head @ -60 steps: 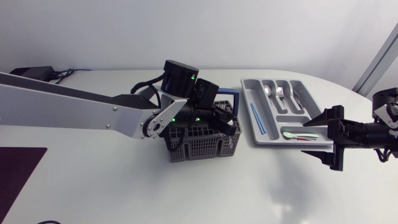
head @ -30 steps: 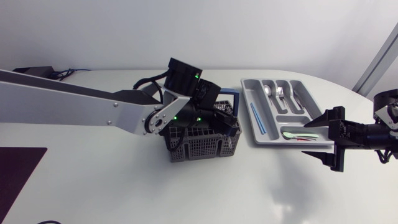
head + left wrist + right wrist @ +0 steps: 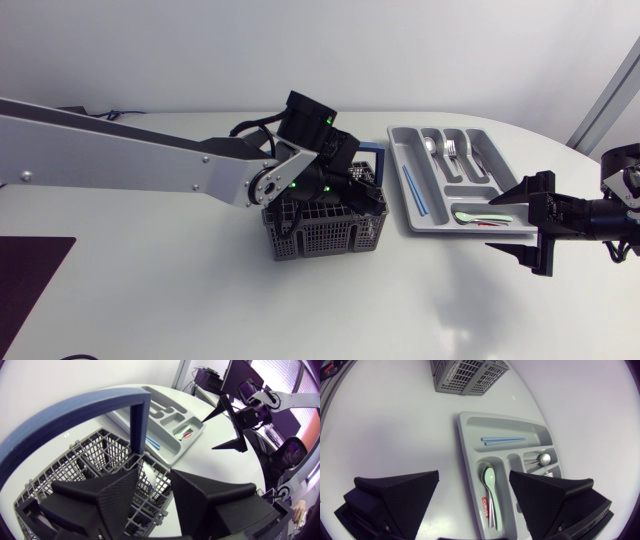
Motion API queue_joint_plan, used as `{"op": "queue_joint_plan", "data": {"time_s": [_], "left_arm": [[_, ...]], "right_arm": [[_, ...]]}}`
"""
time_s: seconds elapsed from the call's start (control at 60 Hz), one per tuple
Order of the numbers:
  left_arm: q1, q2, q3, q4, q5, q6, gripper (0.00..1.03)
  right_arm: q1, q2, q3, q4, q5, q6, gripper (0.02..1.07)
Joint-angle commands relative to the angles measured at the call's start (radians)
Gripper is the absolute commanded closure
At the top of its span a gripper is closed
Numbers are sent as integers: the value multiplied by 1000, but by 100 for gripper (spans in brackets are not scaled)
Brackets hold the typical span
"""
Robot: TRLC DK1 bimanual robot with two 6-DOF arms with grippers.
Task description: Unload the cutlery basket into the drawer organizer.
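One pale slim utensil (image 3: 148, 472) in the dark grey mesh cutlery basket (image 3: 90, 455) looks light, stiff and slippery, so my half-open left gripper (image 3: 154, 477) should pinch its handle.

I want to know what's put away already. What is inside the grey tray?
In the grey tray lie two blue sticks, a green spoon, and a metal spoon and fork. Another silver piece I cannot name. Anything under the green spoon is covered.

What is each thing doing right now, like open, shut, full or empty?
cutlery basket, upright, handle raised
left gripper, open, low over the basket
right gripper, open, holding nothing
drawer organizer, partly filled, flat on the table
green spoon, lying in the organizer
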Motion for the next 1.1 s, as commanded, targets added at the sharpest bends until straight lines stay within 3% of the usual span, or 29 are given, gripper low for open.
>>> {"op": "queue_joint_plan", "data": {"time_s": [0.0,0.167,0.367,0.767,1.083], "left_arm": [[-13,27,41,-10,-12,-6,52],[-17,46,59,-24,-29,-6,53],[-19,55,70,-30,-48,-4,72],[-23,49,61,-30,-51,-1,91],[-20,23,53,-25,-51,-1,93]], "right_arm": [[-11,18,-28,8,-13,-20,6],[-11,23,-28,11,-13,-20,6],[-14,23,-23,14,-13,-18,6],[-11,27,-28,17,-11,-20,6],[-11,29,-28,17,-10,-21,6]]}}
